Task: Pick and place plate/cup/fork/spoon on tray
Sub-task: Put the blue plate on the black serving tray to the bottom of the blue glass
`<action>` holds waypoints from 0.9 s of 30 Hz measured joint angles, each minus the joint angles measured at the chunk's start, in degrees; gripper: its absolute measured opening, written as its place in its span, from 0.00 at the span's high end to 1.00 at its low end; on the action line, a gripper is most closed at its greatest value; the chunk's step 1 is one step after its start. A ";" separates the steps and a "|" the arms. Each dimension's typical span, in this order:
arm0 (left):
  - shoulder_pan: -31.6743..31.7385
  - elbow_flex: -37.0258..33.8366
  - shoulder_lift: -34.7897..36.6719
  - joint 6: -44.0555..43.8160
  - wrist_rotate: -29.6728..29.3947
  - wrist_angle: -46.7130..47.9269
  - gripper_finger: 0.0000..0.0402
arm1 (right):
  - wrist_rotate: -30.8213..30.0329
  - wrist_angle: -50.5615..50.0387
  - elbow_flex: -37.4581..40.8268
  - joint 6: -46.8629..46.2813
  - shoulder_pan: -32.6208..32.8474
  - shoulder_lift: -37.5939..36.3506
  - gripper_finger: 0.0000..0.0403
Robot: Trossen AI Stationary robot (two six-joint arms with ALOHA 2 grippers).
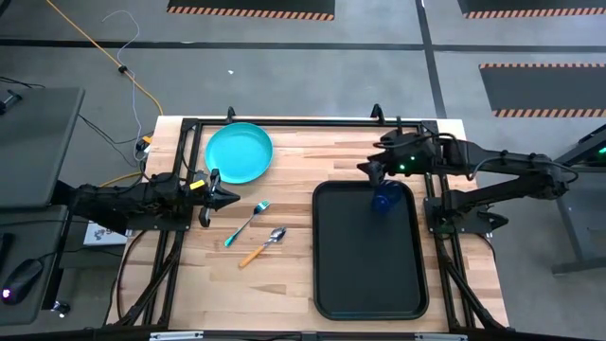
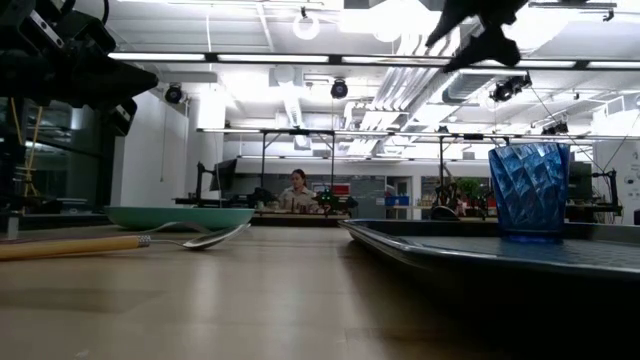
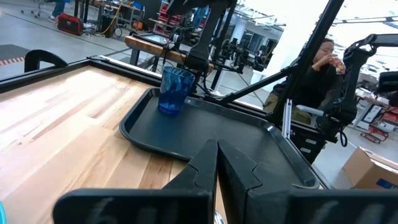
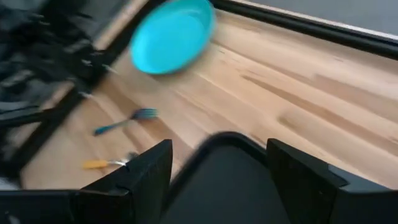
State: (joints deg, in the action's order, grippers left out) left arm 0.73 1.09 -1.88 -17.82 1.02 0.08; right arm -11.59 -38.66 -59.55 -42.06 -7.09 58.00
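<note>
The dark-blue cup [image 1: 385, 201] stands upright on its base in the far part of the black tray [image 1: 369, 275], which lies flat on the table's right half. My right gripper [image 1: 367, 170] hangs open above the tray's far edge, clear of the cup [image 2: 528, 190]. The turquoise plate [image 1: 239, 152] lies at the far left. Nearer lie the teal-handled fork [image 1: 248, 223] and the orange-handled spoon [image 1: 263, 246], both flat on the wood. My left gripper [image 1: 235, 197] waits shut at the table's left, pointing level toward the tray.
A black frame rail [image 1: 284, 121] runs along the table's far edge, and arm mounts stand at both sides. Bare wood [image 1: 294, 170] lies between the plate and the tray. A person [image 3: 320, 59] sits beyond the table's right side.
</note>
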 joint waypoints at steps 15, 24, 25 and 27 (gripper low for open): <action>0.01 -0.01 -0.01 -15.66 -3.10 -5.93 0.99 | 1.42 10.20 -0.02 2.02 0.00 -3.56 0.37; 3.42 8.01 -6.46 -19.41 -14.65 -2.94 0.88 | 0.21 10.38 -0.07 1.77 0.00 -5.73 0.37; 4.21 10.27 -8.68 -19.00 -14.68 0.32 0.84 | 0.15 10.32 -0.07 1.74 0.00 -5.70 0.37; 5.91 15.33 -14.08 -17.40 -14.69 6.93 0.77 | 0.12 10.32 -0.07 1.88 -0.01 -5.65 0.37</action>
State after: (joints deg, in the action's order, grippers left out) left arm 6.64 16.41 -15.97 -35.22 -13.67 7.01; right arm -11.47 -28.34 -59.61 -40.18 -7.10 52.34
